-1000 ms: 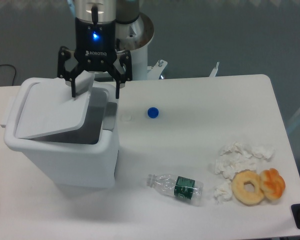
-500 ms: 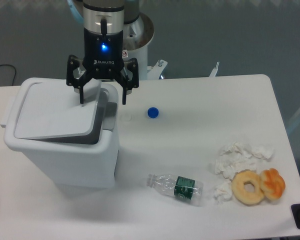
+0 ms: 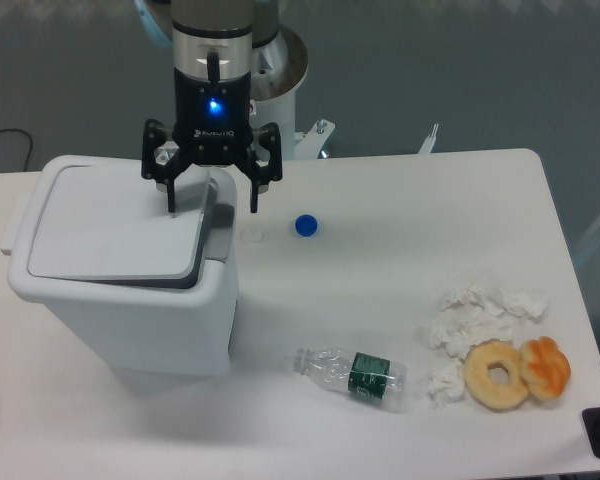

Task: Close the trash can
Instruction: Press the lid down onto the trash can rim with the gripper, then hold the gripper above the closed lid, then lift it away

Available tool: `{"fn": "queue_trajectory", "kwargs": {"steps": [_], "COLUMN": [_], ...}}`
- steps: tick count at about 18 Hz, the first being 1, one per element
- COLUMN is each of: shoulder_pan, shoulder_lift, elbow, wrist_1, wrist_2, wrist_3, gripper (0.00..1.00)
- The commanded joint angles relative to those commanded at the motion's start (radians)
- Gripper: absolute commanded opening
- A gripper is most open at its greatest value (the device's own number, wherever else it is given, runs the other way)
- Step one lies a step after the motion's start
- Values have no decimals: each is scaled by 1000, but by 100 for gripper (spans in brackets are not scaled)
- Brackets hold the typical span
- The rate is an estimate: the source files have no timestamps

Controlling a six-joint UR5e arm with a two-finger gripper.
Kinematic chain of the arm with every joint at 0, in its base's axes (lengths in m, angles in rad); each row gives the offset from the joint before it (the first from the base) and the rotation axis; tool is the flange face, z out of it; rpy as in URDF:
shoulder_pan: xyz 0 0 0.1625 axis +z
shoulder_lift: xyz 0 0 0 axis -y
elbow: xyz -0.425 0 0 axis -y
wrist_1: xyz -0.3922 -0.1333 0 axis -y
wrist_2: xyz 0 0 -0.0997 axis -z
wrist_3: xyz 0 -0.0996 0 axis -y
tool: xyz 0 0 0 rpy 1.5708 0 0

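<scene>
the two black fingers [image 3: 172, 196] of the gripper [image 3: 212, 202] stand wide apart and hold nothing between them. one fingertip is over the right edge of the lid [image 3: 115, 232], the other hangs just past the right side of the bin, above the table [image 3: 400, 200]. from this high view it is hard to say if the fingertip touches the lid or only hovers close over it. a blue light glows on the black body of the gripper, and above it the silver wrist of the arm [image 3: 212, 35] goes up out of the picture.

the trash can [image 3: 130, 310] stands at the left part of the table, directly under and in front of the gripper. its white lid lies nearly flat in the opening, but a dark gap shows along the right and front edges, so the lid is not fully down there.

on the table to the right of the bin lies a small blue bottle cap [image 3: 305, 225]. nearer the front edge a crushed plastic bottle [image 3: 352, 372] with a dark green label lies on its side. at the right there are crumpled white tissues [image 3: 475, 315], and just beside them a donut [image 3: 497, 375] touching a small orange pastry [image 3: 547, 367].
</scene>
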Motion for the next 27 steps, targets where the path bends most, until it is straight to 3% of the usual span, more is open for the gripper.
{"fn": "queue_trajectory", "kwargs": {"steps": [27], "shoulder_pan": [26], "shoulder_lift": [-23], "elbow": [-5], "wrist_1": [3], "wrist_2": [-1], "wrist_3": [3], "gripper": [100]}}
